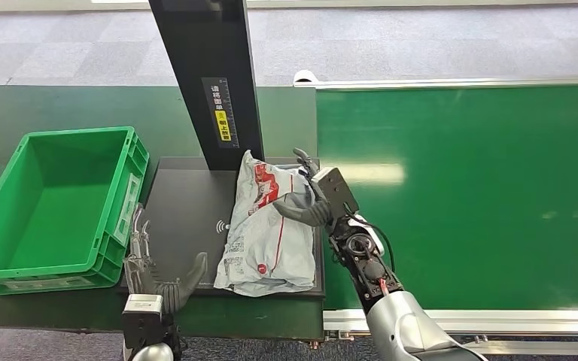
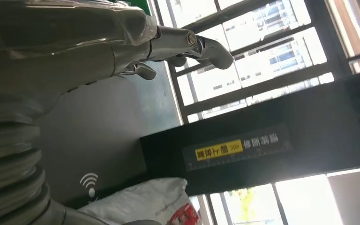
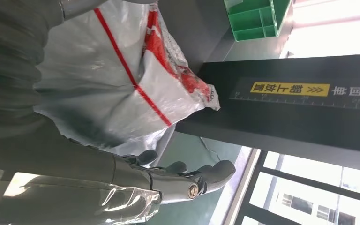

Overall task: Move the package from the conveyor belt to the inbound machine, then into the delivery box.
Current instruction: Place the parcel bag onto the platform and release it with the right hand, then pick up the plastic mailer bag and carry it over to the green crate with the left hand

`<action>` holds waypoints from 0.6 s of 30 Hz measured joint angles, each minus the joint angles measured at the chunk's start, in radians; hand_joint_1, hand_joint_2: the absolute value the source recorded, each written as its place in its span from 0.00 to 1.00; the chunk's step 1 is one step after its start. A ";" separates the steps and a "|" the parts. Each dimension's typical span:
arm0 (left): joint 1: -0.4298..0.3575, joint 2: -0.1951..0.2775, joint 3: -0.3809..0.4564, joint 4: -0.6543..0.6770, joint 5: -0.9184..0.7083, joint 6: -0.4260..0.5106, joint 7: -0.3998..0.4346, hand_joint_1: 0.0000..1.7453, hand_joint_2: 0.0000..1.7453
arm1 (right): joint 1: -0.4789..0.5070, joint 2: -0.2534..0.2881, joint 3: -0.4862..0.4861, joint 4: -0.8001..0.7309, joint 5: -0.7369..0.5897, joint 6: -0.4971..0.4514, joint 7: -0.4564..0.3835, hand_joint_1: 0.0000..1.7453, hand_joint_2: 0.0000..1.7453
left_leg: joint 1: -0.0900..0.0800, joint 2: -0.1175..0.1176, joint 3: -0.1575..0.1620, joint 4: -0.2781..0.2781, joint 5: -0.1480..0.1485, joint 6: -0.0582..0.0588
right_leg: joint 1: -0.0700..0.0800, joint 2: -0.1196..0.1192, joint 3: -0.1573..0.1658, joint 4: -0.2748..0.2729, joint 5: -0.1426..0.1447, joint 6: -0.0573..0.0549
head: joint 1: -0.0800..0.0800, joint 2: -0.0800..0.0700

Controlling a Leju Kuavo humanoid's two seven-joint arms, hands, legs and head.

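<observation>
Grey package [image 1: 271,226] on scanner plate, frame centre; right hand [image 1: 308,197] rests against its edge; left hand [image 1: 154,274] open, lower left. Advise: lift clear before green box [image 1: 15,267].

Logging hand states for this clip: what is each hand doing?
Left hand: open, holding nothing.
Right hand: open, rests against the package.

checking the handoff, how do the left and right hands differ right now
The right hand rests on the package on the black platform; the left hand touches nothing, fingers spread, between the package and the green bin. Both hover over the platform.
</observation>
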 joint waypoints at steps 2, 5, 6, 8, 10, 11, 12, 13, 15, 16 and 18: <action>-0.011 -0.004 -0.010 0.027 -0.037 -0.026 0.000 0.00 1.00 | 0.015 -0.003 -0.009 0.000 -0.011 -0.002 -0.018 0.00 1.00 | 0.000 0.000 0.000 0.000 0.000 0.000 | 0.000 0.000 0.000 0.000 0.000 0.000 | 0.000 0.000; -0.064 -0.016 -0.047 0.126 -0.203 0.009 0.003 0.00 1.00 | 0.042 -0.005 -0.021 -0.021 -0.016 -0.015 -0.054 0.00 1.00 | -0.001 -0.001 0.000 0.000 0.000 0.000 | -0.001 0.000 0.000 0.000 0.000 0.000 | 0.000 0.000; -0.089 -0.023 -0.055 0.171 -0.293 0.032 0.011 0.00 1.00 | 0.053 -0.005 -0.022 -0.038 -0.017 -0.018 -0.063 0.00 1.00 | -0.001 -0.001 0.000 0.000 0.000 0.000 | -0.001 0.000 0.001 0.000 0.000 0.000 | 0.000 0.000; -0.140 -0.039 -0.053 0.260 -0.482 0.054 0.064 0.00 1.00 | 0.075 -0.001 -0.023 -0.084 -0.016 -0.026 -0.073 0.00 1.00 | -0.001 0.000 0.000 0.000 0.000 0.000 | -0.001 0.000 0.001 0.000 0.000 0.000 | 0.000 0.000; -0.184 -0.046 -0.034 0.334 -0.622 0.041 0.146 0.00 1.00 | 0.092 0.002 -0.023 -0.133 -0.005 -0.053 -0.074 0.00 1.00 | -0.001 0.001 0.001 0.000 0.000 0.000 | -0.001 0.000 0.001 0.000 0.001 0.000 | 0.000 0.000; -0.204 -0.047 -0.020 0.367 -0.657 0.029 0.181 0.00 1.00 | 0.099 0.002 -0.022 -0.155 0.005 -0.077 -0.070 0.00 1.00 | -0.001 0.001 0.001 0.000 0.000 0.000 | -0.001 0.001 0.001 0.000 0.001 0.000 | 0.000 0.000; -0.222 -0.048 -0.006 0.397 -0.680 0.019 0.208 0.00 1.00 | 0.104 0.002 -0.021 -0.173 0.015 -0.099 -0.064 0.00 1.00 | 0.000 0.001 0.001 0.000 0.000 0.000 | 0.000 0.001 0.001 0.000 0.001 -0.001 | 0.000 0.000; -0.241 -0.047 0.010 0.427 -0.694 0.011 0.226 0.00 1.00 | 0.109 0.002 -0.020 -0.189 0.025 -0.119 -0.057 0.00 1.00 | 0.000 0.001 0.001 0.000 0.000 0.000 | 0.000 0.001 0.000 0.000 0.001 -0.001 | 0.000 0.000; -0.291 -0.046 0.044 0.509 -0.709 -0.007 0.238 0.00 1.00 | 0.117 -0.003 -0.020 -0.222 0.039 -0.155 -0.048 0.00 1.00 | 0.001 0.000 0.001 0.000 0.001 -0.001 | 0.001 0.000 0.000 0.000 0.001 -0.001 | 0.000 0.000; -0.320 -0.045 0.063 0.556 -0.709 -0.017 0.235 0.00 1.00 | 0.121 -0.008 -0.019 -0.237 0.042 -0.173 -0.048 0.00 1.00 | 0.001 0.000 0.001 0.000 0.001 -0.001 | 0.001 0.000 0.001 0.000 0.001 -0.001 | 0.000 0.000; -0.369 -0.043 0.104 0.639 -0.703 -0.034 0.220 0.00 1.00 | 0.132 -0.023 -0.021 -0.264 0.043 -0.207 -0.053 0.00 1.00 | 0.001 0.000 0.001 0.000 0.001 -0.001 | 0.001 0.000 0.001 0.000 0.001 -0.001 | 0.000 0.000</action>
